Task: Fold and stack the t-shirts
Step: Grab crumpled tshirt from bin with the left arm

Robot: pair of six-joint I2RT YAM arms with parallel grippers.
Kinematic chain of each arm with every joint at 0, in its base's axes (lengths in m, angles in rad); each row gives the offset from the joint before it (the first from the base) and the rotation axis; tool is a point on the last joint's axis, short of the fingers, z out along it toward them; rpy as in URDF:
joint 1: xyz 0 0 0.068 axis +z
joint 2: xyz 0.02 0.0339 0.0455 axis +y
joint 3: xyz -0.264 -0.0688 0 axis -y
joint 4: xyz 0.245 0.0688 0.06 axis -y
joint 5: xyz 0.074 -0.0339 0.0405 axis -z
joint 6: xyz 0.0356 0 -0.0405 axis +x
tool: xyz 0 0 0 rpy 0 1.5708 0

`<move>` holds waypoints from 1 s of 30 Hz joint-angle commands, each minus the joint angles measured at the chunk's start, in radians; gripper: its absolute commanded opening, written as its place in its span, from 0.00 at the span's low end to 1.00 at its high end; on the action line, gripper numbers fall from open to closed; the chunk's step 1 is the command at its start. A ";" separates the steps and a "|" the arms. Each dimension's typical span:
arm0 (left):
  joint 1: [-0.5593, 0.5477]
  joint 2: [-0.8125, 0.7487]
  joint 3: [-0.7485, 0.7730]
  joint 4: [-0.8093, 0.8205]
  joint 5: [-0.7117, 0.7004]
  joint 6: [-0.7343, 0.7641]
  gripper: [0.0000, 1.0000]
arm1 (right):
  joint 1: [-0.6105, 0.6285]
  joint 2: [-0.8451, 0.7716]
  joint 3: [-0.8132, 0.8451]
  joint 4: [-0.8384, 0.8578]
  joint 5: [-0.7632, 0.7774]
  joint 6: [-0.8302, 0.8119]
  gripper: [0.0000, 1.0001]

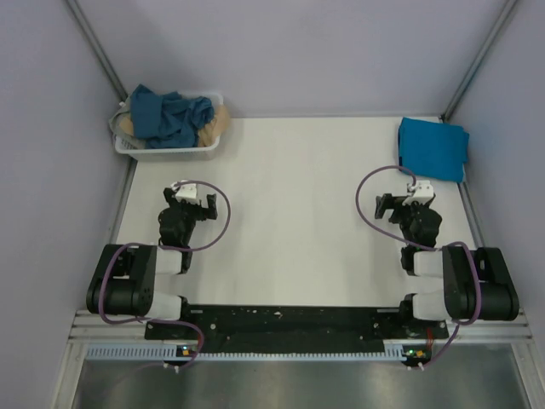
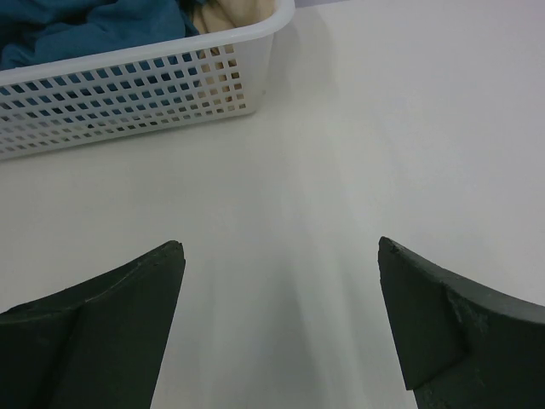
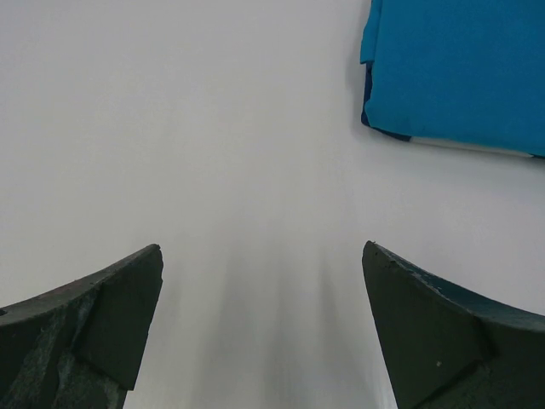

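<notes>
Top external view: left gripper and right gripper low over the table, well apart from each other, each close to its own base. Both released, jaws spread wide, nothing between them.

Ahead of the left gripper and off to its left: white slatted basket, in the far left corner, clear of the fingertips. Heaped inside, a crumpled teal shirt, spilling over the far rim. Beside it, at the basket end nearer the gripper's own line, a tan shirt, mostly buried (whatever lies under the heap: hidden).

Left wrist view: two dark fingers at the bottom corners, only bare table in the gap. In the upper left, the basket wall, teal cloth behind the slats, tan cloth at its right end.

Ahead of the right gripper and off to its right: cyan shirt, folded into a flat rectangle, lying on the table by the far right edge, not touching the fingertips.

Right wrist view: same wide gap, bare table beneath. Cyan shirt in the upper right corner, smooth on top. Under it, a darker edge at the near left corner and a pale strip along the near side (another layer or its own fold, cannot tell).
</notes>
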 commanded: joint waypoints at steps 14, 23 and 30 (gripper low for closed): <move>0.007 -0.259 0.418 -0.719 0.241 0.145 0.93 | -0.004 -0.003 0.014 0.066 -0.016 -0.007 0.99; 0.031 0.151 1.251 -1.336 -0.019 0.263 0.92 | 0.000 -0.343 0.181 -0.395 -0.080 0.043 0.99; 0.068 0.597 1.782 -1.555 -0.145 0.223 0.88 | 0.085 -0.446 0.290 -0.576 -0.186 0.008 0.99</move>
